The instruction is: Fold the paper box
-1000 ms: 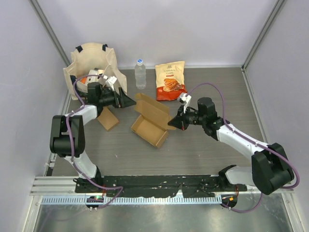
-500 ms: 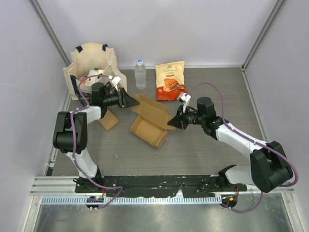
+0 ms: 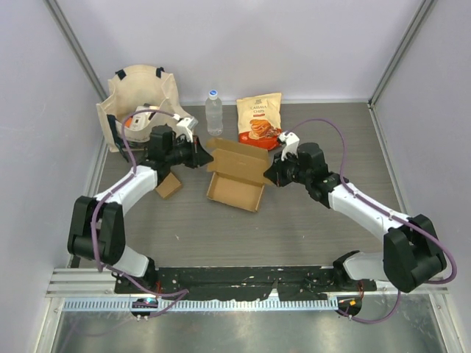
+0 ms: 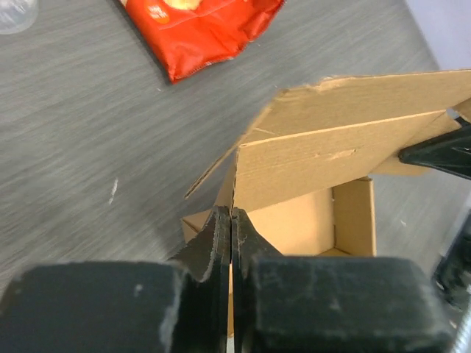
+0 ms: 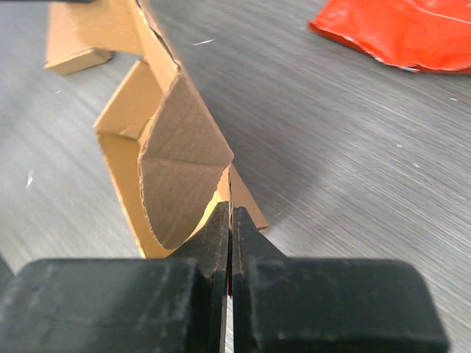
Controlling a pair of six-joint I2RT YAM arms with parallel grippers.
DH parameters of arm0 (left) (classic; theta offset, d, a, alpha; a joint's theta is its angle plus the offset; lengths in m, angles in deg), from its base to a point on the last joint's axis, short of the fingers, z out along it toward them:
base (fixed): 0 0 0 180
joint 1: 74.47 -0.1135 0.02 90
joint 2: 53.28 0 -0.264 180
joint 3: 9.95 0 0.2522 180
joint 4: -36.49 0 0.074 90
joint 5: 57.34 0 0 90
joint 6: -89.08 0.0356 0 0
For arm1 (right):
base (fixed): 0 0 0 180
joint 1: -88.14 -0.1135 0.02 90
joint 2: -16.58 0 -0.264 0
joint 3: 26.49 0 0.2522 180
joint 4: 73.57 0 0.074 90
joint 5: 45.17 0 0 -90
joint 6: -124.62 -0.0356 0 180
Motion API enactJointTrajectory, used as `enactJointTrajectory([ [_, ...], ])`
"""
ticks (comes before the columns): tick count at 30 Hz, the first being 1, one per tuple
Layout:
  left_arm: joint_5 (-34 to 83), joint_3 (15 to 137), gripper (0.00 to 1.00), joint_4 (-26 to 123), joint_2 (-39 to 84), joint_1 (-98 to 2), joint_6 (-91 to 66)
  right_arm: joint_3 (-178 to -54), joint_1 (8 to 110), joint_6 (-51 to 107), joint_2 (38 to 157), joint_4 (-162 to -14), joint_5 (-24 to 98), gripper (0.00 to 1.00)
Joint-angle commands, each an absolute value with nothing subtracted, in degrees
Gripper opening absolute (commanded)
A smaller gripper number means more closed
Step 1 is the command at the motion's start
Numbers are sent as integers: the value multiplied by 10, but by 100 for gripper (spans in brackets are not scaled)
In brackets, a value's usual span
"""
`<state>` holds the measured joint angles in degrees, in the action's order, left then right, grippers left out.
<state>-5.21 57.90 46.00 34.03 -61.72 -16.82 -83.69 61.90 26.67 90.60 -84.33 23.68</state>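
Brown corrugated paper box (image 3: 237, 176) sits mid-desk between your two arms. Its tray is open upward and the lid panel is raised along the far side.

Surroundings, largest first:
- grey wood-grain desk (image 3: 294, 228), carrying everything
- cream canvas tote bag (image 3: 140, 92), far left corner
- red-and-orange snack bag (image 3: 259, 121), just behind the box
- clear plastic water bottle (image 3: 213, 112), upright between tote and snack bag
- small flat brown cardboard piece (image 3: 169, 184), just left of the box

Left tool (image 4: 232, 213): pinched closed on the left edge of the raised lid panel.
Right tool (image 5: 230, 209): pinched closed on a thin flap at the box's right end, beside a curled side flap.

Risks, my judgement only:
- Both grips are fingertip pinches on thin edges. If you move the arms at unequal rates, the cardboard may tear or slip free.
- Nothing pins the tray, so pulling on the lid may lift or skid the whole box.
- The curled right flap could end up outside the wall when the lid comes down.
- The snack bag lies near the right tool, and a wide sweep could drag it.
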Motion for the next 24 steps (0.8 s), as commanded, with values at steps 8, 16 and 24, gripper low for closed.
enactJointTrajectory([
  [8, 327, 558, 0, 496, 264, -509, -274, -984, 479, 28, 957, -962, 712, 1],
  [16, 518, 489, 0, 405, 242, -453, -348, -949, 421, -19, 1007, -890, 922, 1],
  [24, 574, 403, 0, 267, 230, -419, -355, -839, 386, 24, 1021, -667, 1025, 2],
])
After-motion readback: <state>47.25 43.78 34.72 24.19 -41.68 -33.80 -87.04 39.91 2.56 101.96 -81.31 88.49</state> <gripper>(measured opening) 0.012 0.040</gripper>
